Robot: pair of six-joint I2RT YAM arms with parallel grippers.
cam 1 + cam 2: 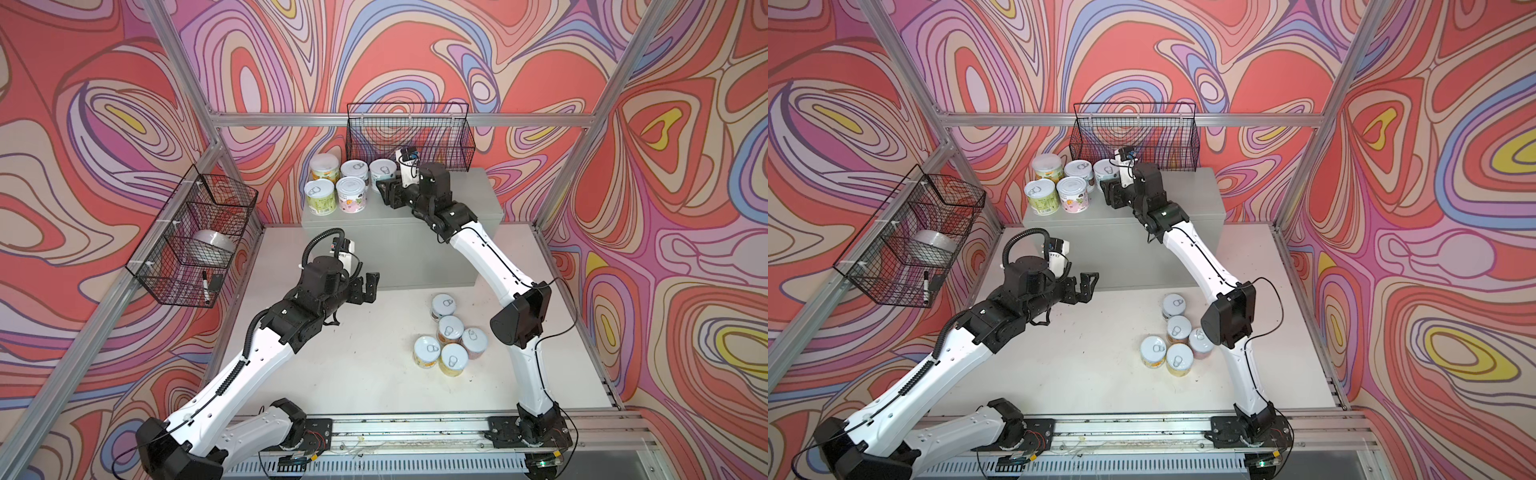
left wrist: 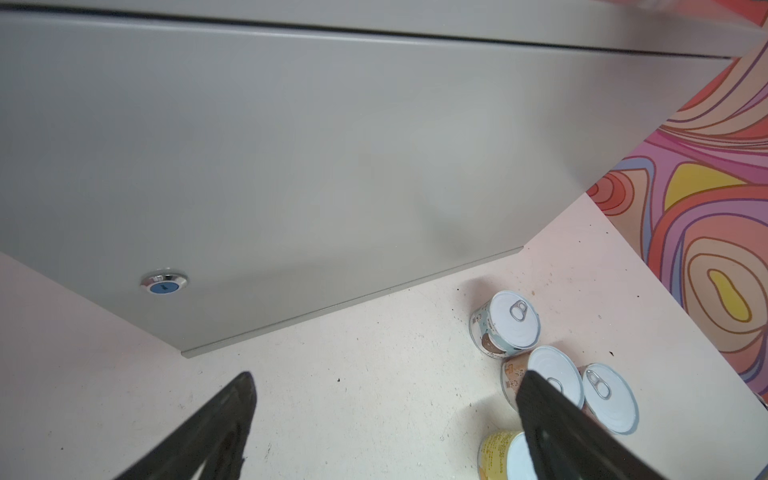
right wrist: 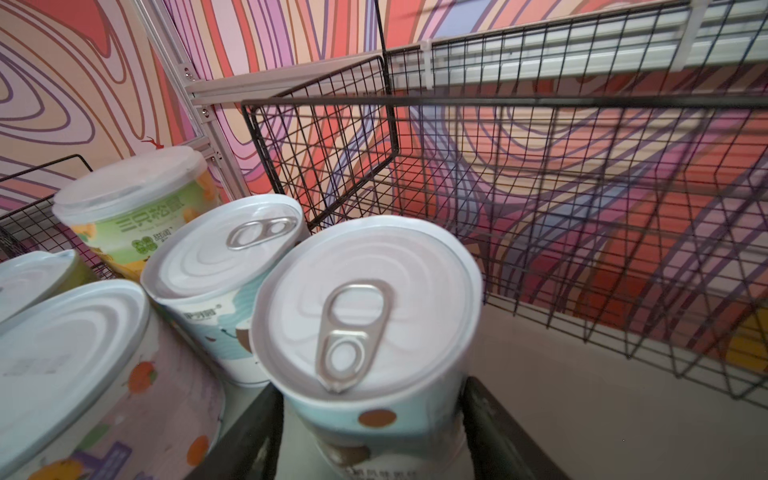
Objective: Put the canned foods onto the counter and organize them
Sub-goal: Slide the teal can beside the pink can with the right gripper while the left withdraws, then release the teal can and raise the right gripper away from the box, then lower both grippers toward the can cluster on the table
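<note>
Several canned foods stand at the left end of the grey counter [image 1: 469, 195], among them a green one with a plastic lid [image 1: 323, 166] and a pink-labelled one [image 1: 352, 193]. My right gripper [image 3: 370, 386] is shut on a pale blue can with brown dots [image 3: 365, 299] at the right end of the back row [image 1: 382, 170], beside another pull-tab can [image 3: 224, 249]. Several more cans [image 1: 451, 332] are clustered on the white table [image 1: 353, 365], in front of the counter's right half. My left gripper [image 1: 368, 291] hangs open and empty left of them, near the counter's front face [image 2: 332, 145].
A black wire basket [image 1: 436, 137] hangs on the back wall just above the counter, close behind the held can. A second wire basket [image 1: 195, 232] on the left wall holds a pale round object and a marker. The counter's round lock [image 2: 163, 282] shows on its front.
</note>
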